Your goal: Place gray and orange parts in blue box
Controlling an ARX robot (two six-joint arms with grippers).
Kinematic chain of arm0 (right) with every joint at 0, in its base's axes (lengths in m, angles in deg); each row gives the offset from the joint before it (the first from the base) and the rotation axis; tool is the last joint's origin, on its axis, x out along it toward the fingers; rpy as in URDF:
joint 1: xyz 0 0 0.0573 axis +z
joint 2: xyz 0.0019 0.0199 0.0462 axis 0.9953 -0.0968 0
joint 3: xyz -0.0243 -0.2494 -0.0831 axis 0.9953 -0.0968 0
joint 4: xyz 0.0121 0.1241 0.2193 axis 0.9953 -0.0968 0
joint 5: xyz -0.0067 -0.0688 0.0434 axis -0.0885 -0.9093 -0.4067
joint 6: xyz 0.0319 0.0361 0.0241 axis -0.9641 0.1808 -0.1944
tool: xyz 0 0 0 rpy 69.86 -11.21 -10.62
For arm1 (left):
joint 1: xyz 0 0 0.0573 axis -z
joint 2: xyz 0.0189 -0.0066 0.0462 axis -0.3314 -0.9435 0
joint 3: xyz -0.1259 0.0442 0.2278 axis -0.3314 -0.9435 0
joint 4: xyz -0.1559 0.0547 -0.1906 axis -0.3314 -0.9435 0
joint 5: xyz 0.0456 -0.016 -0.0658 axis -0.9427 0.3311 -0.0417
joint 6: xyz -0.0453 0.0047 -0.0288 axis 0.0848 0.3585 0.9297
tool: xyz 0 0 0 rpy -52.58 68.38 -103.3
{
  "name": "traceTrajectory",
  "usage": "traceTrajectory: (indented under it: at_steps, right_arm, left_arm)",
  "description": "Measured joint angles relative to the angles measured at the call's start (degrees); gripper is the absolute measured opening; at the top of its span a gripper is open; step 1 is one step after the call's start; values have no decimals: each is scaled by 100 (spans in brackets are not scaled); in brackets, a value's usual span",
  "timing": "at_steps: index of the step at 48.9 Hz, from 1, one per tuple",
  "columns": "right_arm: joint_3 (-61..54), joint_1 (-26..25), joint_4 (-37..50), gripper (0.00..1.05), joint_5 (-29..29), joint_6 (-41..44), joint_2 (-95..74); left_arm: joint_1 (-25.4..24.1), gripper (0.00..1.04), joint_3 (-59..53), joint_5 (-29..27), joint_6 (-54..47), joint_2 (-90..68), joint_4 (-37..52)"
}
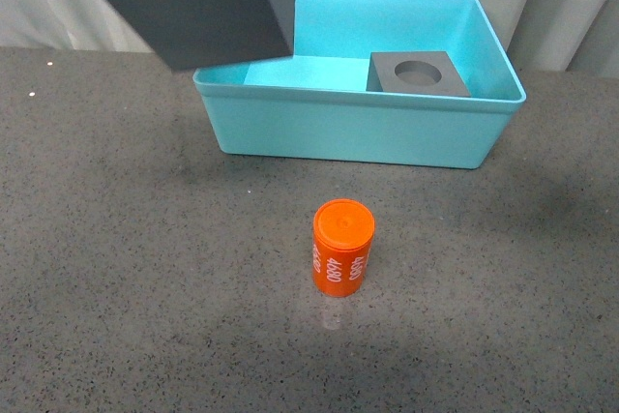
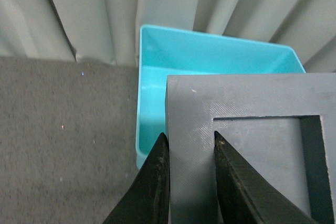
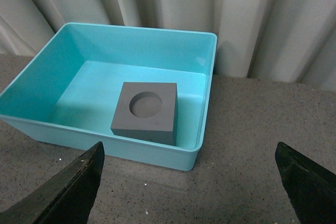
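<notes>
Left gripper: your jaws clamp a wall of the square-recess cube;
Right gripper: spread wide apart;
Orange cylinder: upright, 6 o'clock of blue box

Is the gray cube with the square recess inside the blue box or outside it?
Outside. The left gripper pinches the cube by one wall, holding it raised by the blue box's left end.

Matte foam cubes, glossy plastic bin, speckled countertop

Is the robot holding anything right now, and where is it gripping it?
The left gripper pinches the square-recess gray cube by the wall beside its recess. The right gripper is open and empty.
</notes>
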Motion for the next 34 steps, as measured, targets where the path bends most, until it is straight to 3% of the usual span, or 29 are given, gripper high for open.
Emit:
traceTrajectory:
  at_steps: [11, 23, 34]
  right_arm:
    - [0, 0, 0, 95, 0, 0, 0]
    - [0, 0, 0, 95, 0, 0, 0]
    - [0, 0, 0, 95, 4, 0, 0]
  left_arm:
    - [-251, 18, 1534, 155, -201, -1626, -72]
    - [-518, 18, 2302, 562, -350, -2804, -13]
    - [-527, 18, 2778, 540, -345, -3285, -142]
